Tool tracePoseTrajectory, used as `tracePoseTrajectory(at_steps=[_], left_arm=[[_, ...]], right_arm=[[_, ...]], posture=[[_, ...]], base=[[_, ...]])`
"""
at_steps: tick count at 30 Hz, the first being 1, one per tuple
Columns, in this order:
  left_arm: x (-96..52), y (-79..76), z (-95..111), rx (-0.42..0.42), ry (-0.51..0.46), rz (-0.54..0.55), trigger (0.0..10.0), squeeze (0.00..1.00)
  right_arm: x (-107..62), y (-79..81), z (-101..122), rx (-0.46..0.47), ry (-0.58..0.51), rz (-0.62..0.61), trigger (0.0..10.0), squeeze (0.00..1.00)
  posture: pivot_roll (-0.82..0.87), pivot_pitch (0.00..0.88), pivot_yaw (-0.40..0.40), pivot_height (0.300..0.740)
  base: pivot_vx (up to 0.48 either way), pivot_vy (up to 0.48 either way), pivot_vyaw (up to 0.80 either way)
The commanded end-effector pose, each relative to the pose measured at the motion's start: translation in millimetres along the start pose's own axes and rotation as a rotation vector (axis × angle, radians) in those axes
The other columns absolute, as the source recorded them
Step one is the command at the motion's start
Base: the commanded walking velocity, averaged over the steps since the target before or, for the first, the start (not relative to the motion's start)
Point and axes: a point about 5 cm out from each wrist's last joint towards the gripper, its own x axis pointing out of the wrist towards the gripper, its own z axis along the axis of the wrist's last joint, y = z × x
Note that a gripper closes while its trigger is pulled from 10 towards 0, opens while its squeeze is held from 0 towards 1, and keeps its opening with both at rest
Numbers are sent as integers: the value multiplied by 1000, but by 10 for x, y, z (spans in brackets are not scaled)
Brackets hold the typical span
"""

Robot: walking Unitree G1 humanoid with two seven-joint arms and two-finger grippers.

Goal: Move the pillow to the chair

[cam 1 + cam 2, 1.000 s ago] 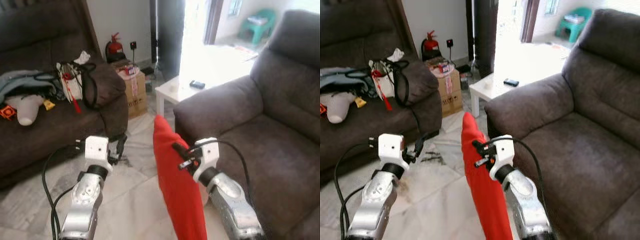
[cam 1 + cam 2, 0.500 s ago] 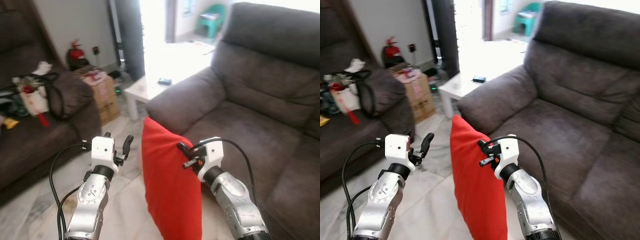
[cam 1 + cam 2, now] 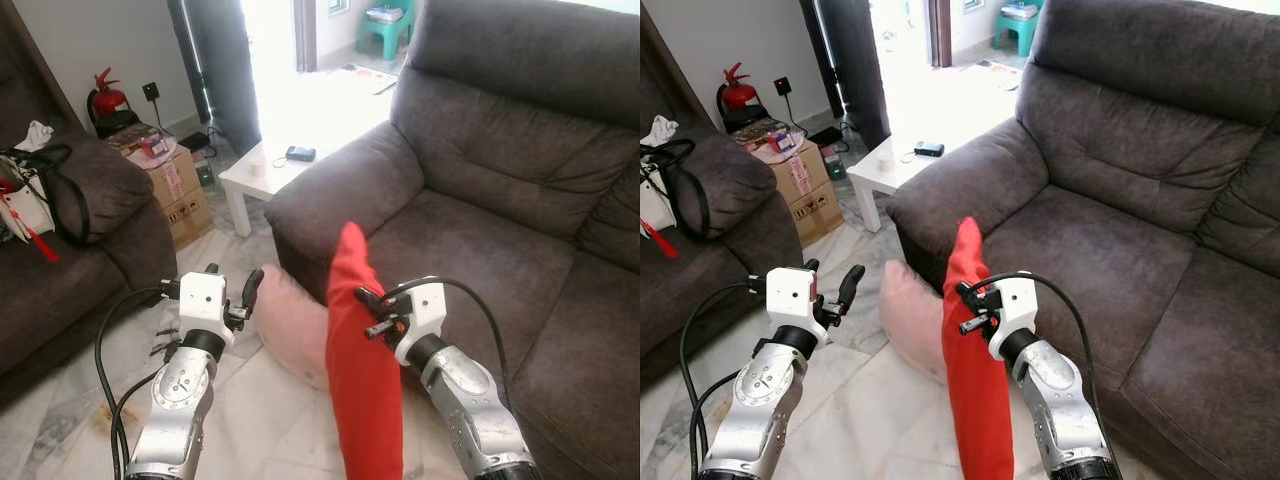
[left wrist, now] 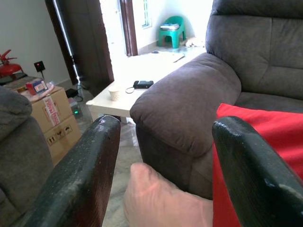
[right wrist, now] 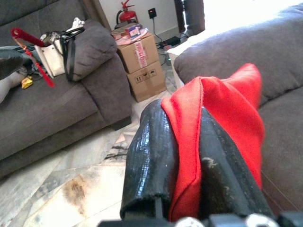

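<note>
My right gripper [image 3: 368,308] is shut on the upper edge of a red pillow [image 3: 362,380], which hangs edge-on in front of me. In the right wrist view the red fabric [image 5: 222,113] is pinched between the two black fingers [image 5: 149,156]. The dark grey armchair [image 3: 480,240] stands ahead and to the right, with its seat just beyond the pillow. My left gripper [image 3: 232,290] is held up to the left of the pillow, open, with nothing in it. A pale pink pillow [image 3: 290,325] lies on the floor against the armchair's front.
A white low table [image 3: 270,165] with a small dark device stands beyond the armchair's arm. A cardboard box [image 3: 170,185] and a second dark sofa [image 3: 70,250] with a bag are on the left. A red fire extinguisher [image 3: 105,95] stands by the wall. Marble floor lies below.
The camera has turned further toward the armchair, so the seat is nearer the centre. The red pillow has swung edge-on, and the pink pillow on the floor has come into view.
</note>
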Motion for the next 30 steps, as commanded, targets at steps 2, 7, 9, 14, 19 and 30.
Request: tracePoseTrajectory(at_steps=[2,7,9,14,19,30], left_arm=[[10,37,23,0,-11,12,10000,0],[13,40,25,0,-11,16,10000,0],[20,40,24,-8,-13,20,10000,0],[25,23,16,-9,-8,15,10000,0],[25,22,18,-5,-10,15,10000,0],[23,11,8,-3,-7,15,10000,0]], right_arm=[[88,34,297,-54,-136,24,10000,0],[92,12,304,-51,-137,14,10000,0],[96,8,308,-53,-140,11,10000,0],[101,7,309,-55,-141,11,10000,0],[108,8,313,-58,-143,9,10000,0],[115,11,310,-61,-145,8,10000,0]], posture=[[24,0,35,740],[24,0,35,740],[19,0,37,740],[18,0,37,740],[18,0,37,740],[20,0,35,740]], base=[[0,0,-725],[0,0,-725],[0,0,-725],[0,262,-725],[0,270,-725],[0,123,-725]])
